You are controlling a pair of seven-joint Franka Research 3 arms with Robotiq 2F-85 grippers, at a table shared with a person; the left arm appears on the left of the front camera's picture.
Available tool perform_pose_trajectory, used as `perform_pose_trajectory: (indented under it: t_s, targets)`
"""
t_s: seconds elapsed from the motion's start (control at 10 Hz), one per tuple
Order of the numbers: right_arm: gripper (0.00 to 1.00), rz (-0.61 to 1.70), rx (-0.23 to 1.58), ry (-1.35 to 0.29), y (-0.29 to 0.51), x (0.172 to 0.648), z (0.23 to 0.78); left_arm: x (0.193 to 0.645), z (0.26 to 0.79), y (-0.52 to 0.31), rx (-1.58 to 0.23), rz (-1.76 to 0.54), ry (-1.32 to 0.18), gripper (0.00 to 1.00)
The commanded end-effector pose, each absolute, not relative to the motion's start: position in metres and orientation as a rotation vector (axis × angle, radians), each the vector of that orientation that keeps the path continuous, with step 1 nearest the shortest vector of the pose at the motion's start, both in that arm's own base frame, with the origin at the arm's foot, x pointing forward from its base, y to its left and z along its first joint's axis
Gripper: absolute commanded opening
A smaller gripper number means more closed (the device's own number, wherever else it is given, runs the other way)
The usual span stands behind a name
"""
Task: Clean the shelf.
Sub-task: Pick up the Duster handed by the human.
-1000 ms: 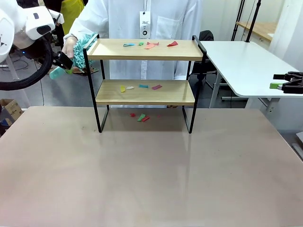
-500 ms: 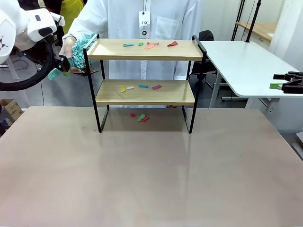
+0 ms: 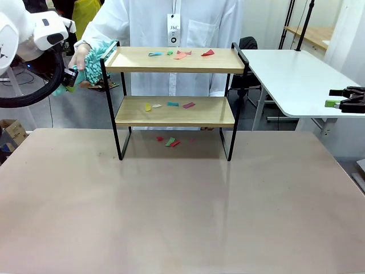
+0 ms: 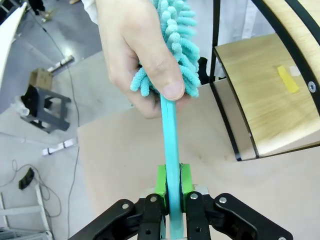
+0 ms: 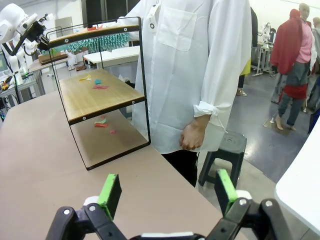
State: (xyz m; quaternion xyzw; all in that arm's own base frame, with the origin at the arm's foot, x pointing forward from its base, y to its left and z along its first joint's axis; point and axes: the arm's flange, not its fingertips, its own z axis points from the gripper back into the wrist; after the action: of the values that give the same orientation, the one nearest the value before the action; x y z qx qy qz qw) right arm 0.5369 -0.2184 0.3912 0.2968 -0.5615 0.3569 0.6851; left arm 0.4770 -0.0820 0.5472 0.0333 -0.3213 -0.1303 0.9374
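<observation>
Teal duster (image 4: pixel 171 130), head half-hidden by hand (image 4: pixel 132 50)

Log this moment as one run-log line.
left pincer: shut on duster handle | person's hand: holding duster head | right pincer: open, empty | shelf: scraps on both boards

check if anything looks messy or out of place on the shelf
Yes: coloured scraps litter the top board and lower board of the shelf, and a few lie on the table under it.

White side table (image 3: pixel 291 74) far right — black stool (image 5: pixel 227 145), cardboard box (image 3: pixel 11 132) on floor.
</observation>
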Motion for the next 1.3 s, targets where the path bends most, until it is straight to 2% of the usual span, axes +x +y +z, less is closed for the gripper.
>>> perform_pose_trajectory:
  t_s: [0.0,0.5,0.6,1.2]
  targets:
    - [1.0,0.793,0.667,-1.243,-0.2166,0.5374,0.3944,0.4732,0.5531,-0.0885,0.103,-0.214,-0.658,0.0]
    - [1.0,0.793,0.667,-1.243,-0.2166,0.5374,0.3944,0.471,0.5564,-0.0864,0.098,-0.217,-0.615,0.0]
    - [1.0,0.793,0.667,-1.243,-0.2166,0.5374,0.3944,0.4721,0.5528,-0.0827,0.072,-0.219,-0.653,0.0]
    - [1.0,0.793,0.667,-1.243,-0.2166,0.5374,0.3944,0.4721,0.5528,-0.0827,0.072,-0.219,-0.653,0.0]
